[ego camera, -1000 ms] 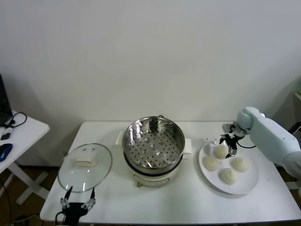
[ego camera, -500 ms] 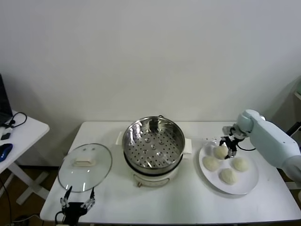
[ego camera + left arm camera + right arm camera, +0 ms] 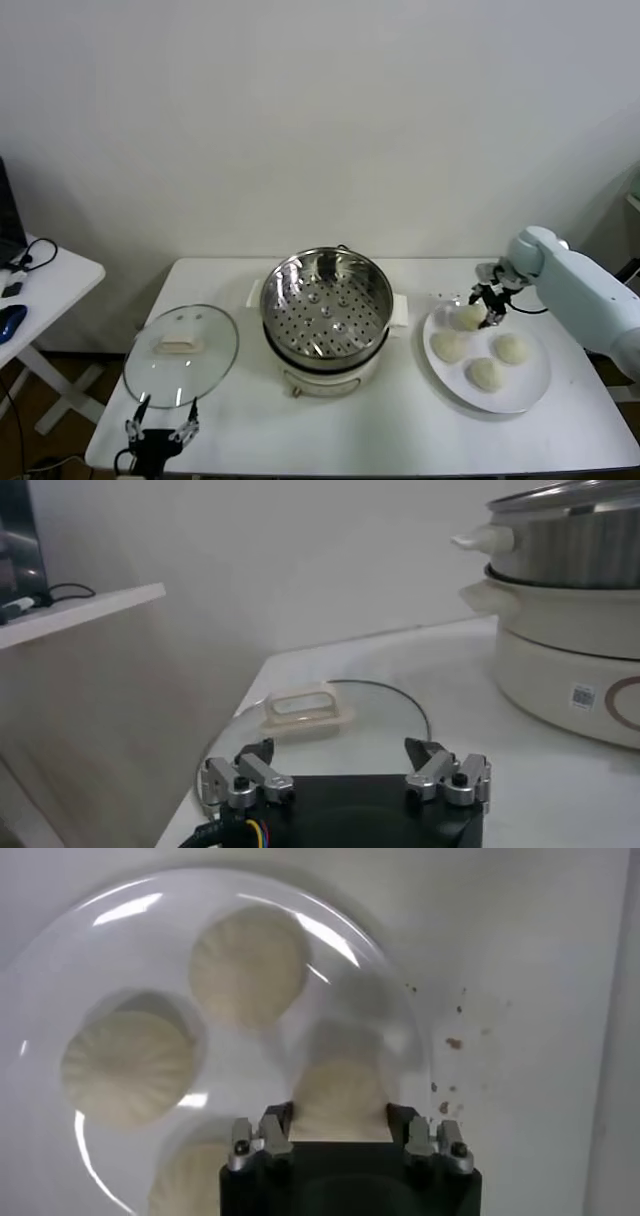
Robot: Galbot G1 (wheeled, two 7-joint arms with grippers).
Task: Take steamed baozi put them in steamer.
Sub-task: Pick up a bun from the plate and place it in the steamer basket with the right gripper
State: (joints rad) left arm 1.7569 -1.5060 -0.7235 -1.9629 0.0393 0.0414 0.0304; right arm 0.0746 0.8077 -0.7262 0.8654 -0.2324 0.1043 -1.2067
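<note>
White table (image 3: 400,430) against a plain wall | your right pincer (image 3: 489,312) is clamped on the back baozi (image 3: 467,317) over the plate (image 3: 520,400) | other three baozi on that plate | steamer (image 3: 326,312) mid-table | left pincer (image 3: 160,433) spread wide near the glass lid (image 3: 181,354)

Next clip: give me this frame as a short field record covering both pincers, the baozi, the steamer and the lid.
right pincer: shut on one baozi at the plate's far edge
left pincer: open, idle at the table's near left edge
baozi on plate: four counting the gripped one
steamer: uncovered, perforated tray empty
glass lid: flat on table, left of steamer
</note>
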